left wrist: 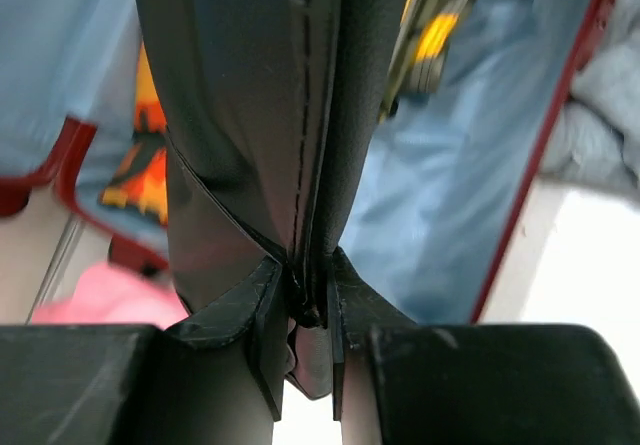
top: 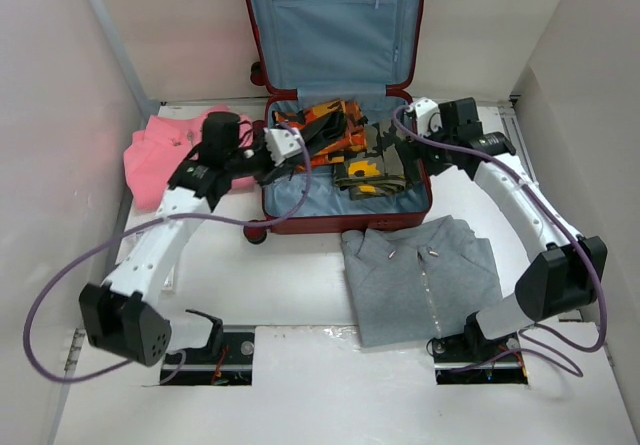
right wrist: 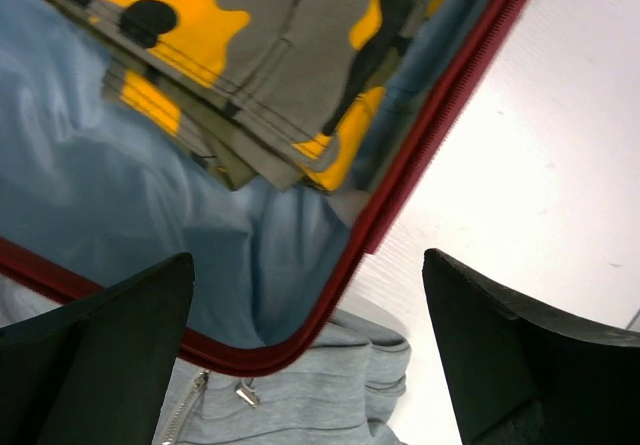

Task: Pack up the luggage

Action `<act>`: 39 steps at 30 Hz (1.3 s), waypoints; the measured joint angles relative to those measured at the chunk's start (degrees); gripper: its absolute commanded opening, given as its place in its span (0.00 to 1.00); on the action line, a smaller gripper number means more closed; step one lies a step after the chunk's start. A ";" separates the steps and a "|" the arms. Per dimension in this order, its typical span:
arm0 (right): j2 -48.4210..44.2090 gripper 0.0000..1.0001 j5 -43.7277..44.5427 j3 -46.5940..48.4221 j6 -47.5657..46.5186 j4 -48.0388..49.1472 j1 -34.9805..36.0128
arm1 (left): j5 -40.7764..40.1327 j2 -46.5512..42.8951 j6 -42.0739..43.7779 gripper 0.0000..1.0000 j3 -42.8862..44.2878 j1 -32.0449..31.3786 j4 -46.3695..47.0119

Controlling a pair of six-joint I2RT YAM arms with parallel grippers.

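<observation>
The luggage [top: 340,223] lies open at the back of the table, its lid upright and showing light blue lining [top: 335,25]. Orange-and-black [top: 325,125] and yellow-and-grey camouflage clothes [top: 365,170] lie inside it. My left gripper [top: 298,157] hovers over the case's left side, shut on a fold of dark fabric [left wrist: 260,115] that fills the left wrist view; the jaws [left wrist: 310,305] pinch it tight. My right gripper [top: 412,115] hangs over the case's right side. In its wrist view it [right wrist: 308,260] stands wide open and empty above the red rim [right wrist: 400,185] and the yellow camouflage cloth [right wrist: 280,65].
A pink garment [top: 165,150] lies on the table left of the case. A folded grey zip sweater [top: 425,275] lies in front of it, its collar touching the near right corner. White walls close in both sides.
</observation>
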 measured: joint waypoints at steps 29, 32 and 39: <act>2.80 1.00 -2.82 1.03 -2.62 -0.02 -12.96 | -27.15 24.35 3.69 0.40 -13.35 -16.76 29.88; 2.80 1.00 -3.08 1.33 -2.93 -0.20 -12.96 | -29.86 24.48 4.68 0.65 -12.96 -16.46 28.68; 2.80 1.00 -2.78 2.97 -4.17 -1.09 -10.47 | -30.23 17.53 7.82 1.00 -12.28 -14.73 18.86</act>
